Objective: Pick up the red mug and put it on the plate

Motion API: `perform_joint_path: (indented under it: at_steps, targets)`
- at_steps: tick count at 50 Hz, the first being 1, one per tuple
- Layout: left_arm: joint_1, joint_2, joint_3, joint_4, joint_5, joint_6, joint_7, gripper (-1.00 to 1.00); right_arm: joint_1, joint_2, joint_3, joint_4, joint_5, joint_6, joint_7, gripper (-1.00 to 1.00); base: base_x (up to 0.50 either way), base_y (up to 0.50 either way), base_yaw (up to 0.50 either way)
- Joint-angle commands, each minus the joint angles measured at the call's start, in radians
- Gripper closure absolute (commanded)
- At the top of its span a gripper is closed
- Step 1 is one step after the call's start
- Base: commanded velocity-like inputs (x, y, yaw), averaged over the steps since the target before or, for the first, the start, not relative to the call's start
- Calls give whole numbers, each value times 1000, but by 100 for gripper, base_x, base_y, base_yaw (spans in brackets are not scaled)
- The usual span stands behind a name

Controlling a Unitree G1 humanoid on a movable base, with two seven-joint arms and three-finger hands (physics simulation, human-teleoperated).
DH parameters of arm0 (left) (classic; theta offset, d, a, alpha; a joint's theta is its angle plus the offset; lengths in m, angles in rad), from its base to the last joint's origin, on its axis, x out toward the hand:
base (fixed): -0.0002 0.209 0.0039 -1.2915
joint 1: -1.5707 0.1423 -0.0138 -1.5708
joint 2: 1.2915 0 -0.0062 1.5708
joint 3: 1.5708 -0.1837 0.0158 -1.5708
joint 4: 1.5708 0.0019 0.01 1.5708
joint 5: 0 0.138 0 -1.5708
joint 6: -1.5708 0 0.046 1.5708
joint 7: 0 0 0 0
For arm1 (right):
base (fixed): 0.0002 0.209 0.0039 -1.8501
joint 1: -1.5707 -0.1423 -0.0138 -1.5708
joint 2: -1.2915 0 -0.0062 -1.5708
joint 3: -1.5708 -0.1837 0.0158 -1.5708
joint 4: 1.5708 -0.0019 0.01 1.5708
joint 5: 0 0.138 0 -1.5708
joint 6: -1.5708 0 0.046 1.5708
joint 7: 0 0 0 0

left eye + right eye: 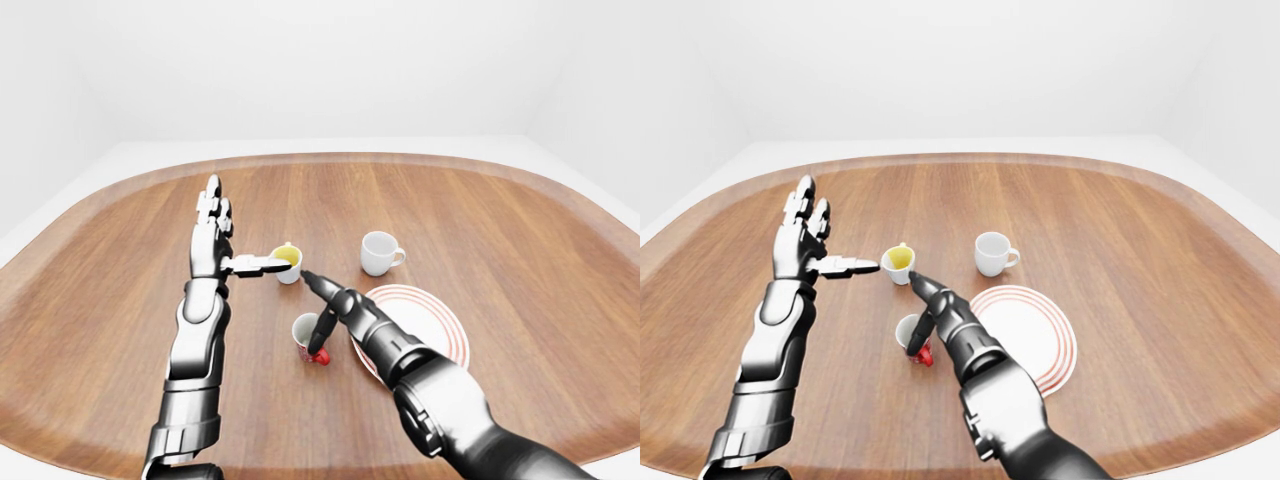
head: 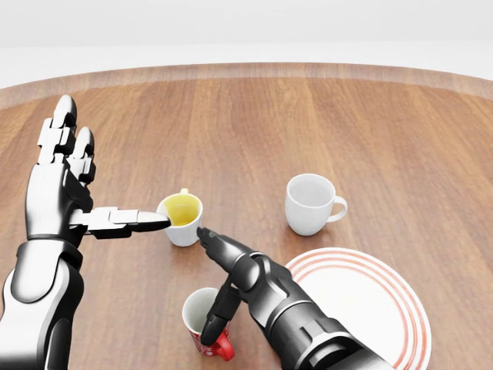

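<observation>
The red mug (image 2: 199, 310), white inside, stands upright on the wooden table at the bottom of the head view, just left of the plate (image 2: 370, 308), a white one with red rings. My right hand (image 2: 219, 281) reaches in from the bottom right. It is open: one dark finger (image 2: 218, 308) hangs down against the mug's right rim, by its handle, and another points up toward a yellow-filled cup. The fingers do not close round the mug. My left hand (image 2: 92, 177) is open and raised at the left, its thumb pointing right.
A small white cup with yellow inside (image 2: 182, 216) stands just above the red mug, near my left thumb's tip in the head view. An empty white mug (image 2: 308, 202) stands above the plate. The table's rounded rim (image 1: 330, 158) runs across the top.
</observation>
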Motion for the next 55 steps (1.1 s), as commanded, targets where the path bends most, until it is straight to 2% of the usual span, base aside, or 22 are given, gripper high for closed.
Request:
perform_joint_path:
  at_steps: [1, 55]
  targets:
    - [2, 3, 3, 8, -5, 0, -1, -100, 18, 18, -1, 15, -26, -3, 0, -100, 0, 0, 0]
    - [17, -1, 2, -27, -9, 0, -1, -100, 63, 45, -5, 35, -92, -4, 0, -100, 0, 0, 0]
